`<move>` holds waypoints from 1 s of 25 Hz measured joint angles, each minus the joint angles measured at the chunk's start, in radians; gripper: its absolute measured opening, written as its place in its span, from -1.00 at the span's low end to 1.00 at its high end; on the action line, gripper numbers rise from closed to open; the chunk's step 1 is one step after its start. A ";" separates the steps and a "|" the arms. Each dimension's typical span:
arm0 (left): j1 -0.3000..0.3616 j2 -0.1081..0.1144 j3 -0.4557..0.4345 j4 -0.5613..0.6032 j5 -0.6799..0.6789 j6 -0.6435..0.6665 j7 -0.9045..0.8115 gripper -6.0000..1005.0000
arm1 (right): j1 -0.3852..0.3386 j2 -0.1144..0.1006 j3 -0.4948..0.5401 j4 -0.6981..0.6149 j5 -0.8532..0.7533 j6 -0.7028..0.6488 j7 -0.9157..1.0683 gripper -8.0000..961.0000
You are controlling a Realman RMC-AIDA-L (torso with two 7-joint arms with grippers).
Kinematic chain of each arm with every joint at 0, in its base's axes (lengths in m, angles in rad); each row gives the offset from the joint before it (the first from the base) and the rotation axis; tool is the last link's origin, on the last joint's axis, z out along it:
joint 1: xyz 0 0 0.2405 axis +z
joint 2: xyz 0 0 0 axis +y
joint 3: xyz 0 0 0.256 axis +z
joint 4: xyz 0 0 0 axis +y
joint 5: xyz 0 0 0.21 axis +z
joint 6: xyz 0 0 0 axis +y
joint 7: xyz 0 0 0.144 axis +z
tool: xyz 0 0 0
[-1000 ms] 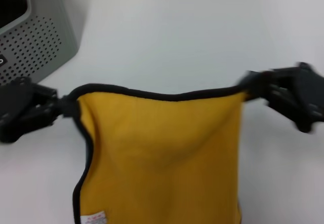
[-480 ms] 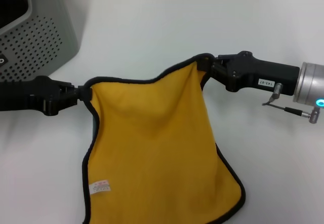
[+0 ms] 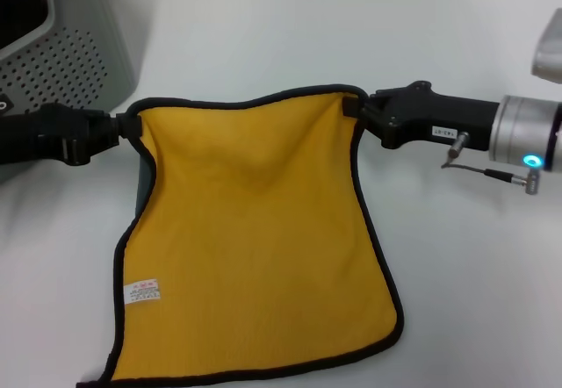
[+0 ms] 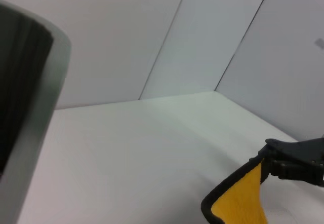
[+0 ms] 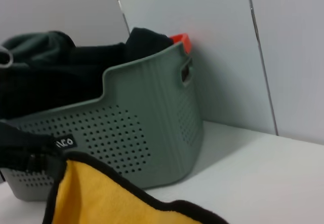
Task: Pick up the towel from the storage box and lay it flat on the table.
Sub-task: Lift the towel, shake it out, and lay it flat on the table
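The towel (image 3: 255,239) lies only partly on the table (image 3: 290,41) toward the near edge, white tag (image 3: 145,290) up. The left gripper (image 3: 127,127) pinches its far-left corner and the right gripper (image 3: 356,107) pinches its far-right corner. The box (image 3: 66,54), holding dark cloth (image 5: 45,77), stands at the table's far-left corner.

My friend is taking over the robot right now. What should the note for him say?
Left gripper is shut on the towel's far left corner. Right gripper is shut on its far right corner.
The towel is out of the storage box, partly laid on the table, far edge still held up between the grippers.
Left to do: lay the far edge down, let go of both corners and pull away.
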 joint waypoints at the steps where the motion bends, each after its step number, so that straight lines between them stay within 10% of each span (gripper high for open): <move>1: -0.001 0.000 0.001 0.001 0.005 -0.005 0.000 -0.94 | 0.007 0.000 -0.006 0.000 -0.001 0.010 -0.001 -0.94; 25: -0.013 -0.028 -0.010 0.000 -0.001 -0.098 0.011 -0.94 | 0.069 -0.001 -0.052 -0.016 -0.005 0.130 0.001 -0.93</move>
